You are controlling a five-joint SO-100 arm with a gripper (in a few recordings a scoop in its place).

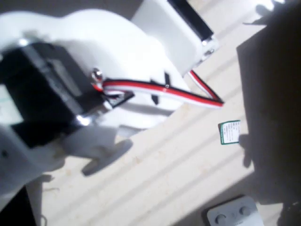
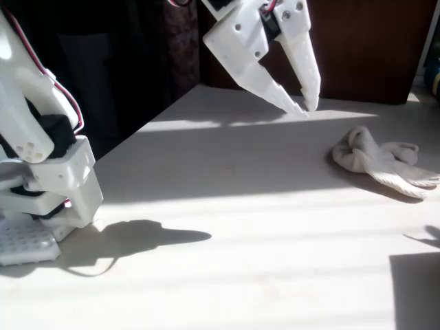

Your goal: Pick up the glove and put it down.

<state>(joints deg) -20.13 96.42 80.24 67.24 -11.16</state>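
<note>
The cream-beige glove [image 2: 381, 161] lies crumpled on the pale table at the right of the fixed view, in sunlight. In the overhead view a small green-and-white tag [image 1: 229, 132] shows beside a dark shadow, and the glove is hard to make out there. My white gripper [image 2: 303, 108] hangs above the table, up and to the left of the glove and apart from it. Its fingers point down, their tips almost touching, and nothing is between them. The arm's white body and red-white-black cable [image 1: 160, 89] cover much of the overhead view.
The arm's base [image 2: 41, 185] stands at the left of the table. A white plastic device with round buttons [image 1: 233, 214] lies at the bottom edge of the overhead view. Dark shadow [image 1: 273, 94] covers the right side there. The tabletop [image 2: 227, 227] is striped with sunlight.
</note>
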